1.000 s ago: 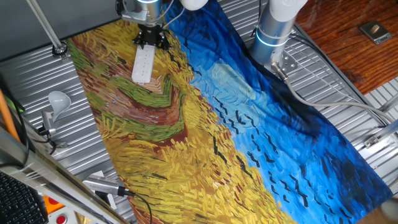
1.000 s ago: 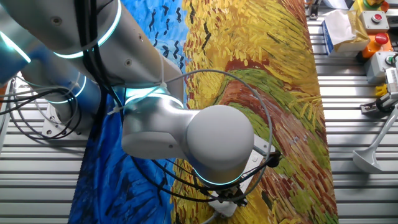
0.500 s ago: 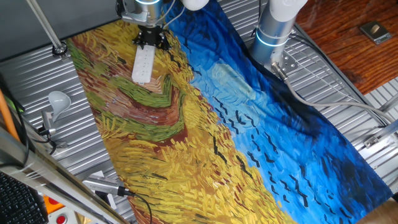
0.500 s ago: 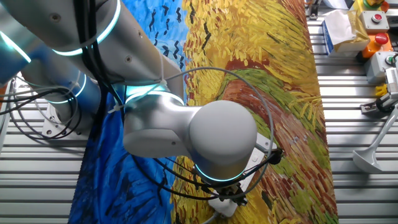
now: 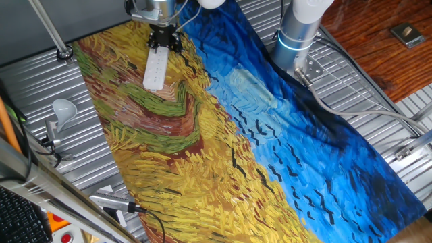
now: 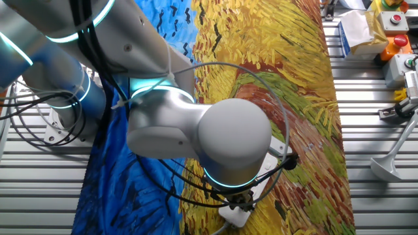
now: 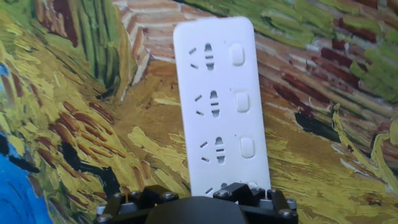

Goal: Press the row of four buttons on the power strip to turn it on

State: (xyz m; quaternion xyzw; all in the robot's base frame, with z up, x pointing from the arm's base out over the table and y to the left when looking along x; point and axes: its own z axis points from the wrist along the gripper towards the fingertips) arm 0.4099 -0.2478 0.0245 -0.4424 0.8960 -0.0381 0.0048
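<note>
The power strip (image 7: pixel 217 93) is a white bar lying flat on the painted cloth, running away from the hand. The row of four buttons (image 7: pixel 242 101) runs down its right side in the hand view. Three of them show in full and the nearest is mostly hidden behind the hand's black parts. My gripper (image 7: pixel 196 194) stands over the near end of the strip. In one fixed view the gripper (image 5: pixel 165 44) sits at the far end of the power strip (image 5: pixel 155 70). In the other fixed view the arm hides only part of the power strip (image 6: pixel 236 214). No view shows the fingertips.
The painted cloth (image 5: pixel 223 142) covers the table's middle. A white ladle lies at the left on the ribbed metal top. The arm's base (image 5: pixel 297 34) stands at the back right. Cables (image 6: pixel 39 124) and control boxes (image 6: pixel 395 39) line the edges.
In one fixed view the black hand now looks narrower and slightly nearer the strip's end. The arm's wrist has shifted a little. The power strip has not moved.
</note>
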